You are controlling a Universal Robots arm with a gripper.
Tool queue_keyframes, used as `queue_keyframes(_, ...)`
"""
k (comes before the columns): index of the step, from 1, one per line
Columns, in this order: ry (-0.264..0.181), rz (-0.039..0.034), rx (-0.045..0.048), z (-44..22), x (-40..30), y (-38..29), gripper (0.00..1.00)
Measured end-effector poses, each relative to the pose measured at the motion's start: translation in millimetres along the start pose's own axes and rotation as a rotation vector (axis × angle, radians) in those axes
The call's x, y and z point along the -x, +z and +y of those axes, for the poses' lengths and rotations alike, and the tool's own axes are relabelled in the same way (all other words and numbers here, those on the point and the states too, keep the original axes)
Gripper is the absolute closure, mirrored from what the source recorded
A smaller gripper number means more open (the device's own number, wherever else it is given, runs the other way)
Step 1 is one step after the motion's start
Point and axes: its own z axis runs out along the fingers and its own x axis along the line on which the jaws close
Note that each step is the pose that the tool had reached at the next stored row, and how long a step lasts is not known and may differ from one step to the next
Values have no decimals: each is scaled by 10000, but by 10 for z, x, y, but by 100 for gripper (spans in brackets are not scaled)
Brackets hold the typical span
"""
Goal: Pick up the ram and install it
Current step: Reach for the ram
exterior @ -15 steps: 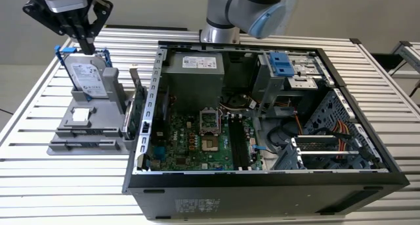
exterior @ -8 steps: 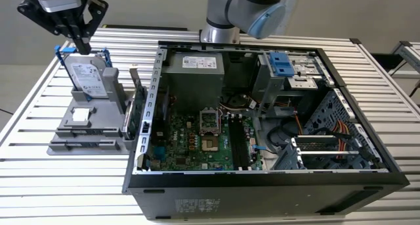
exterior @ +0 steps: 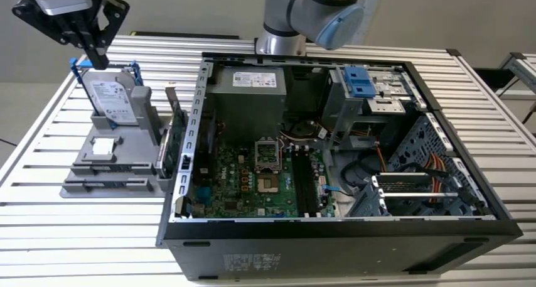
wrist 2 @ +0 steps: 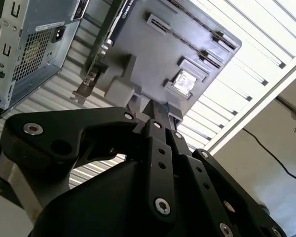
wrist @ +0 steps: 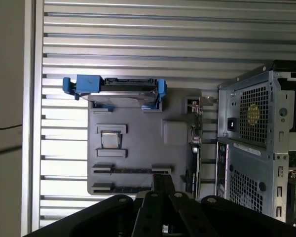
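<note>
My gripper [exterior: 98,62] hangs at the back of the exterior view's left, just above the top of the silver hard drive [exterior: 113,95]. Its black fingers [wrist: 161,183] are pressed together, and I see nothing between them. Below it stands the grey parts holder [exterior: 100,174] [wrist: 138,148] [wrist 2: 153,54]. Its two long narrow slots [wrist: 130,170] show as dark lines. The ram is hidden: I cannot pick it out in the slots or in the gripper. The open computer case [exterior: 335,230] lies at the exterior view's right, with the motherboard [exterior: 251,180] and its dark memory slots [exterior: 303,180] exposed.
The hard drive with blue rails [wrist: 123,89] stands upright at one end of the holder. A small silver chip [wrist: 111,139] sits in a pocket of the holder. A green expansion card [exterior: 172,142] stands between holder and case. Everything rests on a slatted metal table [exterior: 84,237].
</note>
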Motion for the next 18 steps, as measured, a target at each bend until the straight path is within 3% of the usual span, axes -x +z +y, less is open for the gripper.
queue_keyframes(18,-8,0,1,3,-217,-4,100)
